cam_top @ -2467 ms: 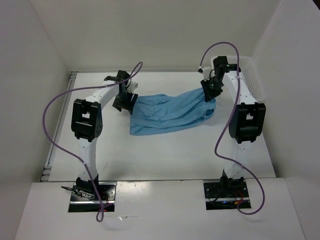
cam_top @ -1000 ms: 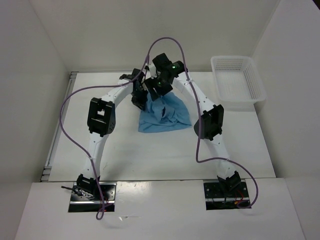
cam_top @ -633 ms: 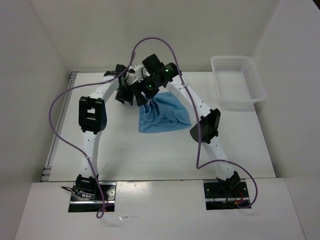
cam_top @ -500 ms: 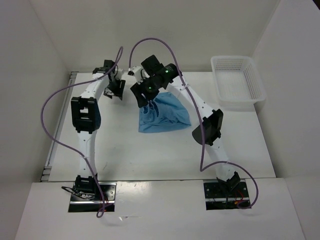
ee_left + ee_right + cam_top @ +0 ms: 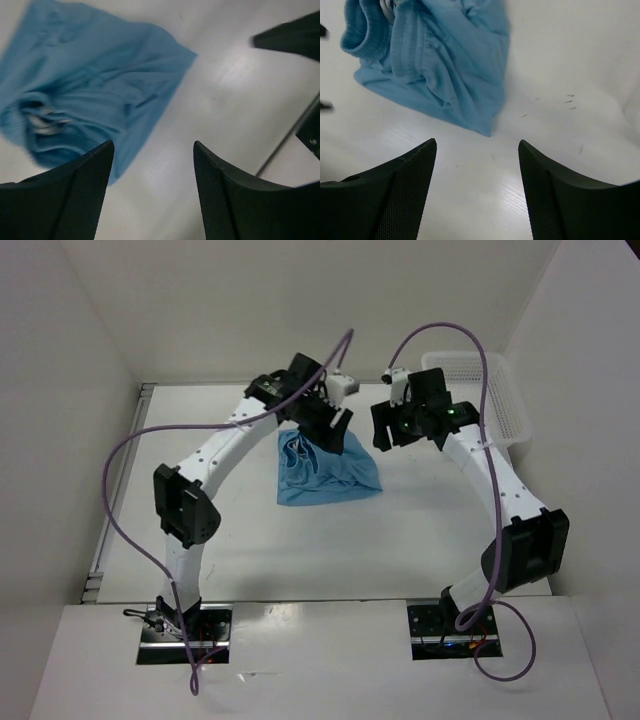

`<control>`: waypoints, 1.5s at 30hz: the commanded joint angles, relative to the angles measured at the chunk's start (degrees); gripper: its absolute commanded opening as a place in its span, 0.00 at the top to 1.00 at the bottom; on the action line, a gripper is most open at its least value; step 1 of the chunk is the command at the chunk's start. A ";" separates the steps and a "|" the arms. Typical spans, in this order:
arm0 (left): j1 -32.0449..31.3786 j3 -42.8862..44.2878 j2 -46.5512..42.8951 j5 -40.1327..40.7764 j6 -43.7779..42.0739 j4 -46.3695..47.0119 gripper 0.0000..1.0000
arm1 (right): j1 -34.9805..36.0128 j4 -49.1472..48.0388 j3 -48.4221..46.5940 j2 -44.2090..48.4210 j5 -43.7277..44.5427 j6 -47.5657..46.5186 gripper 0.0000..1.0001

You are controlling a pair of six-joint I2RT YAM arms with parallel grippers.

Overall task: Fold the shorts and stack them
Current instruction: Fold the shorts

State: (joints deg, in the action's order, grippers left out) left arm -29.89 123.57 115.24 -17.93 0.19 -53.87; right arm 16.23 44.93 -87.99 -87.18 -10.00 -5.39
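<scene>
The light blue shorts (image 5: 325,470) lie folded in a rumpled square on the white table, waistband at the left. They show in the left wrist view (image 5: 90,95) and the right wrist view (image 5: 440,60). My left gripper (image 5: 335,430) hovers over the shorts' far right edge, open and empty (image 5: 152,165). My right gripper (image 5: 385,432) is just right of the shorts, open and empty (image 5: 477,165). Neither touches the fabric.
A white mesh basket (image 5: 500,400) stands at the back right of the table, partly behind the right arm. Purple cables loop above both arms. White walls close in the table on three sides.
The shorts went from spread wide to folded in half. The right gripper let go and swung right of them. The left gripper pulled away left, then came back over their far right edge.
</scene>
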 commanded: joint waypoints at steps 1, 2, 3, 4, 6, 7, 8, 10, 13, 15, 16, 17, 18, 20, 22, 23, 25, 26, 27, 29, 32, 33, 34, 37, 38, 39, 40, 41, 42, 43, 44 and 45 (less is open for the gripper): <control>-0.78 -2.98 6.39 -1.85 -0.19 -3.18 0.27 | 0.56 -9.49 6.59 -1.85 -1.77 0.55 0.28; -0.78 -2.98 8.31 0.59 -0.19 -2.57 0.25 | -0.05 -9.51 7.99 -1.86 -1.78 -0.23 0.28; -1.31 -2.98 9.03 1.66 -0.19 -1.78 0.25 | -1.10 -10.29 8.53 -1.86 -2.56 -0.24 0.28; -1.31 -2.46 9.65 2.63 -0.19 -1.25 0.25 | -1.72 -10.30 9.05 -2.47 -3.18 -0.93 0.28; -2.09 -3.06 10.17 4.56 -0.19 0.07 0.25 | -2.95 -11.61 10.64 -2.47 -4.05 -0.94 0.28; -2.10 -3.07 10.18 5.36 -0.19 0.08 0.25 | -3.74 -11.62 10.64 -2.47 -5.02 -1.46 0.28; -3.06 -3.07 10.18 6.15 -0.19 0.60 0.25 | -3.75 -12.23 12.12 -2.47 -5.03 -1.47 0.28; -3.86 -3.60 10.18 6.68 -0.19 0.60 0.25 | -3.75 -12.23 13.79 -2.47 -6.60 -1.47 0.28; -5.00 -5.44 8.87 9.05 -0.19 1.13 0.25 | -3.75 -12.85 15.12 -2.47 -7.22 -1.47 0.28; -5.00 -7.10 7.81 10.19 -0.19 1.13 0.25 | -3.75 -12.85 15.73 -2.47 -7.23 -1.47 0.28; -5.00 -9.11 7.02 11.33 -0.19 1.13 0.25 | -3.75 -12.85 15.74 -2.47 -7.23 -2.16 0.28; -5.00 -10.18 5.45 11.95 -0.19 1.13 0.25 | -3.75 -12.85 15.74 -1.95 -7.23 -2.17 0.28; -5.00 -11.32 4.74 11.96 -0.19 1.13 0.27 | -3.75 -12.32 16.26 -1.94 -7.23 -2.17 0.28; -5.00 -14.30 3.42 13.44 -0.19 1.13 0.27 | -3.75 -12.32 16.27 -1.94 -7.23 -2.17 0.28; -4.30 -15.63 2.10 13.45 -0.19 1.13 0.28 | -3.75 -12.32 16.88 -1.94 -7.23 -2.17 0.28; -4.30 -16.16 2.09 13.45 -0.19 1.13 0.28 | -3.75 -12.32 16.88 -1.94 -7.23 -2.17 0.28; -4.30 -16.17 1.57 14.07 -0.19 1.13 0.28 | -3.75 -11.79 16.88 -1.94 -7.23 -2.70 0.28; -4.30 -16.17 1.57 14.07 -0.19 1.65 0.28 | -3.75 -11.79 16.88 -1.94 -7.23 -2.70 0.28; -4.30 -16.17 2.09 13.46 -0.19 1.66 0.28 | -3.75 -11.79 16.88 -2.47 -7.23 -2.70 0.28; -4.30 -14.59 3.84 10.48 -0.19 1.66 0.28 | -3.75 -11.79 16.88 -2.47 -7.75 -2.70 0.28; -4.30 -11.00 7.27 8.44 -0.19 2.19 0.28 | -3.75 -11.79 16.88 -3.00 -7.75 -3.23 0.28; -3.78 -10.11 8.24 8.44 -0.19 2.71 0.28 | -3.75 -11.79 17.40 -3.00 -7.75 -3.23 0.28; -3.77 -9.49 9.90 8.44 -0.19 2.71 0.28 | -3.75 -12.31 17.41 -3.00 -7.23 -3.23 0.28; -3.16 -7.73 12.72 8.96 -0.19 3.24 0.28 | -3.75 -12.32 17.41 -3.00 -7.23 -3.75 0.28; -3.16 -6.95 13.25 8.97 -0.19 3.24 0.29 | -3.75 -12.32 17.93 -3.00 -7.23 -3.75 0.28; -2.55 -6.94 14.04 10.71 -0.19 3.76 0.30 | -3.75 -12.32 17.94 -3.00 -7.23 -3.75 0.28; -2.54 -6.94 14.05 11.42 -0.19 3.77 0.32 | -3.75 -12.32 17.94 -3.00 -7.23 -3.75 0.28; -1.93 -6.94 14.05 11.95 -0.19 3.77 0.35 | -3.75 -12.32 18.63 -3.00 -7.23 -3.75 0.28; -1.93 -6.94 14.05 12.48 -0.19 3.77 0.35 | -3.75 -12.32 18.64 -3.00 -7.23 -3.75 0.28; -1.93 -7.63 14.05 13.27 -0.19 3.77 0.36 | -3.75 -12.32 18.64 -3.00 -7.23 -3.75 0.28; -1.93 -8.16 13.52 13.28 -0.19 3.77 0.36 | -3.75 -12.32 19.16 -3.00 -7.23 -3.75 0.28; -1.93 -8.17 12.47 13.97 -0.19 3.77 0.37 | -3.75 -12.32 19.17 -3.00 -7.23 -3.75 0.28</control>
State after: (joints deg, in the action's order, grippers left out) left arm -32.32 114.74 129.45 -5.93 0.23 -50.92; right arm 12.27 34.79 -69.67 -90.67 -16.97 -8.62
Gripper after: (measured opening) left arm 0.633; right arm 0.718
